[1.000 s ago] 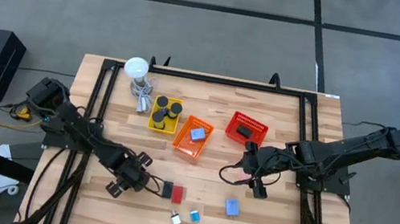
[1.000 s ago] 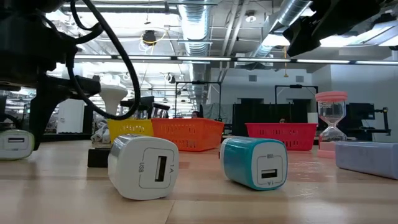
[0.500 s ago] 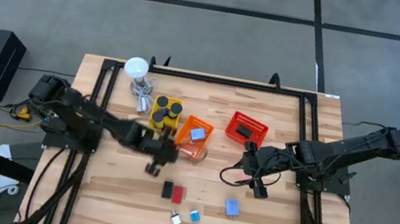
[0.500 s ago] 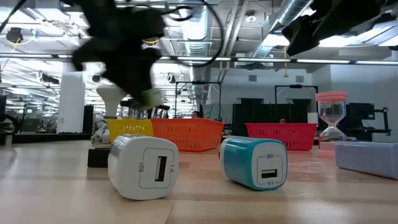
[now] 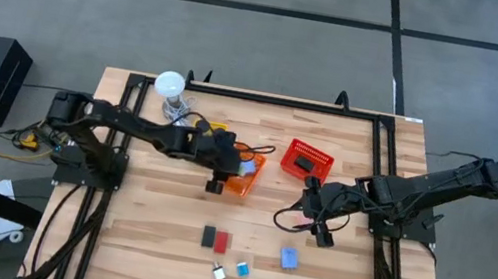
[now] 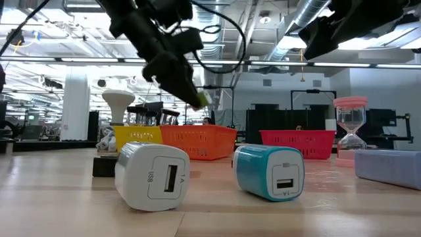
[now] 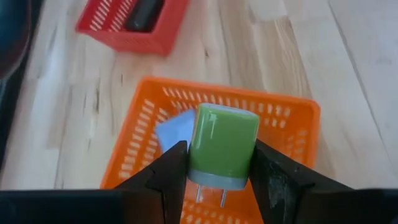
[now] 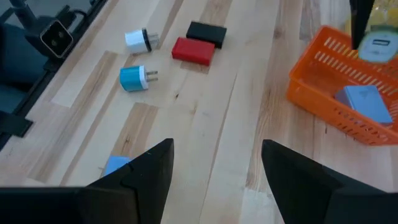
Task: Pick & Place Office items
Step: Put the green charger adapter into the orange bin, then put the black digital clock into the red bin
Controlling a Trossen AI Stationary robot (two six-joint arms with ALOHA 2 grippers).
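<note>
My left gripper (image 5: 219, 173) hangs over the near-left rim of the orange basket (image 5: 243, 185), shut on a green charger plug (image 7: 222, 148); the low view shows it high above the table (image 6: 199, 99). A light-blue block (image 7: 175, 131) lies in that basket. On the near part of the table lie a black rectangle (image 5: 208, 236), a red rectangle (image 5: 220, 243), a white charger (image 5: 219, 274), a teal charger (image 5: 242, 269) and a light-blue block (image 5: 290, 258). My right gripper (image 5: 320, 231) waits open at mid-right, above the wood. My left gripper pinches the green charger between its two fingers, one on each flat side (image 7: 194, 152). Its metal prongs (image 7: 211, 195) point back toward the wrist. The fingers slant down from above, and the charger is lifted clear, over the orange basket.
A red basket (image 5: 307, 160) holding a black item stands right of the orange one. A yellow basket (image 5: 198, 151) with black pucks sits under my left arm, with the white-headed stand (image 5: 171, 87) beyond it. A pink hourglass (image 6: 350, 125) stands at the right. Bare wood lies between the baskets and the near items.
My left gripper has swung from low at the table's near-left, beside the black rectangle, up and toward the far right, ending over the orange basket. It has stayed shut on the green charger, which has been lifted clear and carried along.
</note>
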